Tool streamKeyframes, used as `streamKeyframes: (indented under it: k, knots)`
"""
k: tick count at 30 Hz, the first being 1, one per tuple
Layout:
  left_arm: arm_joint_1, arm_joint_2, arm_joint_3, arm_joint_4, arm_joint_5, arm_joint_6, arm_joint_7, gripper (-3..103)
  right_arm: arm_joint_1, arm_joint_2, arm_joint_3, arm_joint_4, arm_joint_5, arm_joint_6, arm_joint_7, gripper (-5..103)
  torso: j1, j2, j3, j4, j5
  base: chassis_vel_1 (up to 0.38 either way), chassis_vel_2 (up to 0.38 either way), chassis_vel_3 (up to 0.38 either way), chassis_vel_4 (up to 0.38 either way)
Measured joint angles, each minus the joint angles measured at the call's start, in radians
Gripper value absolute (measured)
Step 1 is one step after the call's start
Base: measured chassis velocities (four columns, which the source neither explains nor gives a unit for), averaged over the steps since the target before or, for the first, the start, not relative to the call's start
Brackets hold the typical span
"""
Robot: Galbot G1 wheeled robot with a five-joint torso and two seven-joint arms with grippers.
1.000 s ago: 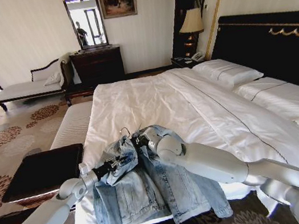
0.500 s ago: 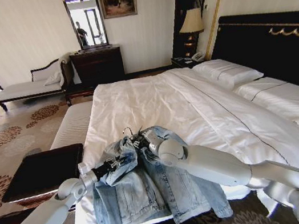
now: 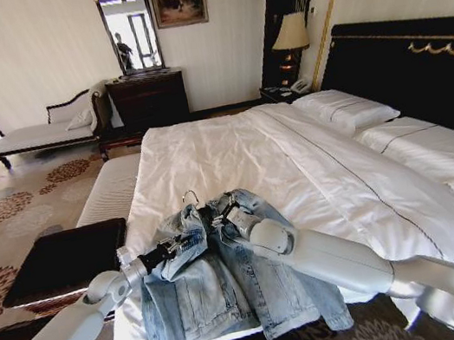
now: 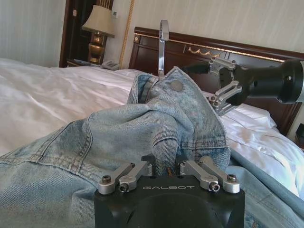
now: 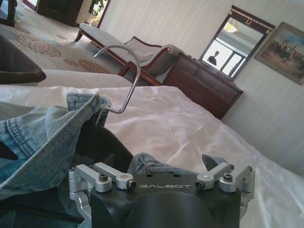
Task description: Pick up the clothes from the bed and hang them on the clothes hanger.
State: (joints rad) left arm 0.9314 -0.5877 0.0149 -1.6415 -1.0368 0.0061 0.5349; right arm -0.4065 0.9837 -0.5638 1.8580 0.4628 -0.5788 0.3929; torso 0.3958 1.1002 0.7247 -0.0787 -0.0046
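On the left, the left hand [image 3: 189,243] was clenched on a fold of the jacket [image 3: 230,288] near its collar; in the left wrist view its fingers [image 4: 173,167] disappeared into bunched denim. One jacket lay at the near corner of the bed [image 3: 233,151], collar toward the far side, its body and sleeves spilling over the near side edge toward the floor. One hanger was there, its metal hook [image 3: 190,198] poking up out of the collar, so the frame seemed to sit inside the shoulders already, though the frame itself was hidden under cloth.

Just beside the collar on the right, the right hand [image 3: 222,214] sat released, jaws apart and gripping nothing, as the left wrist view showed [image 4: 219,85]; it was near the hook but not touching it.

The denim looked soft and floppy, yet fairly heavy for cloth: it would sag and drag where unsupported, and the weight hanging off the bed could pull it off the hanger. It was not fragile or slippery. The best hold seemed the thick collar seam or the shoulders, where the layers were stiff; the hook was thin, rigid and smooth, so a pinch there would need to be square.
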Motion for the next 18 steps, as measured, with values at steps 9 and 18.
streamKeyframes:
  k: [9, 18]
  knots:
    - [-0.001, 0.008, -0.003, -0.011, -0.009, 0.001, 0.004, 19, 0.000, -0.016, -0.019, 0.004, -0.351, 0.056, -0.140, 100, 0.000, 0.000, 0.000, 0.0000, 0.0000, 0.000, 0.000, 0.000, 0.000]
    - [-0.002, 0.018, -0.005, -0.015, -0.016, 0.001, 0.008, 19, -0.026, -0.040, -0.018, 0.005, -0.552, 0.106, -0.220, 100, 0.000, 0.000, 0.000, -0.0001, 0.0001, 0.000, 0.000, 0.000, 0.000]
